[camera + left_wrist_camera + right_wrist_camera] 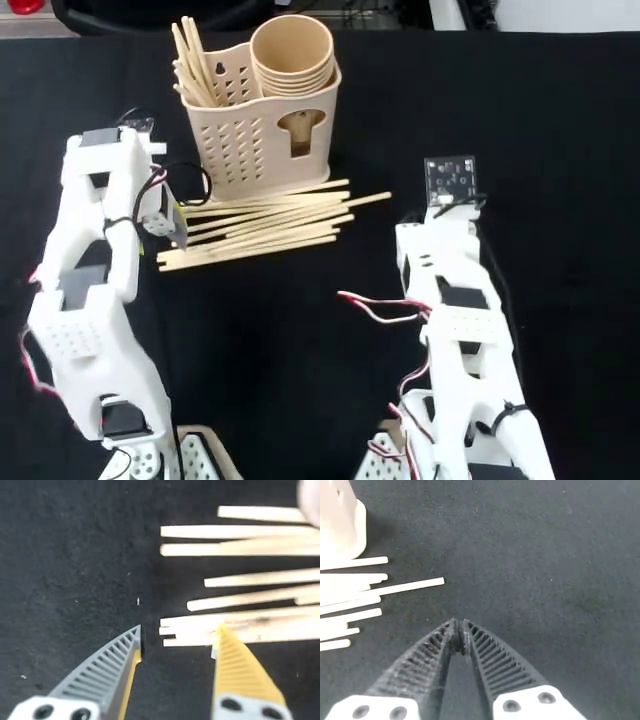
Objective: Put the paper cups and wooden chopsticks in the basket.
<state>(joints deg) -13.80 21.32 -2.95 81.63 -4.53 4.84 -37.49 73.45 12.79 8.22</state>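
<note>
Now, left end effector (179, 630): open, its grey and yellow fingers spread wide, low over the black cloth-covered counter (540, 120); the yellow finger's tip meets the ends of the nearest sticks.
Loose sticks: a bundle of pale wooden chopsticks (262, 224) lying flat on the counter, just in front of the basket; their long axis runs across, left ends at the left end effector, right ends pointing toward the right arm.
Basket: cream perforated plastic basket (262, 140), upright; a few more wooden sticks (192, 62) stand in its left compartment.
Cups: stacked tan paper cups (292, 55), already nested in the right compartment.
Right end effector (459, 635): closed on nothing; apart from the sticks' right ends.
Deciding relation: the left arm is nearer; its open fingers likely need to straddle the sticks across their length.
</note>
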